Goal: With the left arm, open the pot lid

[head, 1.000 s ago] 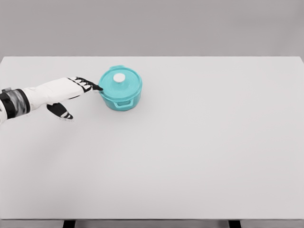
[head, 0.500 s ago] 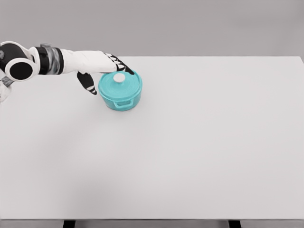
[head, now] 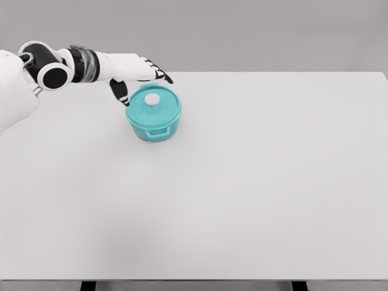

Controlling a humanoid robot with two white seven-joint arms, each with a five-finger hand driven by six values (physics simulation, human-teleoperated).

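The left hand (head: 138, 74) hovers at the pot's (head: 154, 113) eleven o'clock, fingers spread, holding nothing; descending off-centre, it may miss the knob (head: 152, 99) and shove the lid (head: 153, 103).

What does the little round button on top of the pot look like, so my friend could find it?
Look at the big white table and find the only colourful thing on it, a teal pot near the far left side. Its teal lid is on, and in the middle sits a small white round knob. It is the only white spot on the pot, just below the robot's open left hand.
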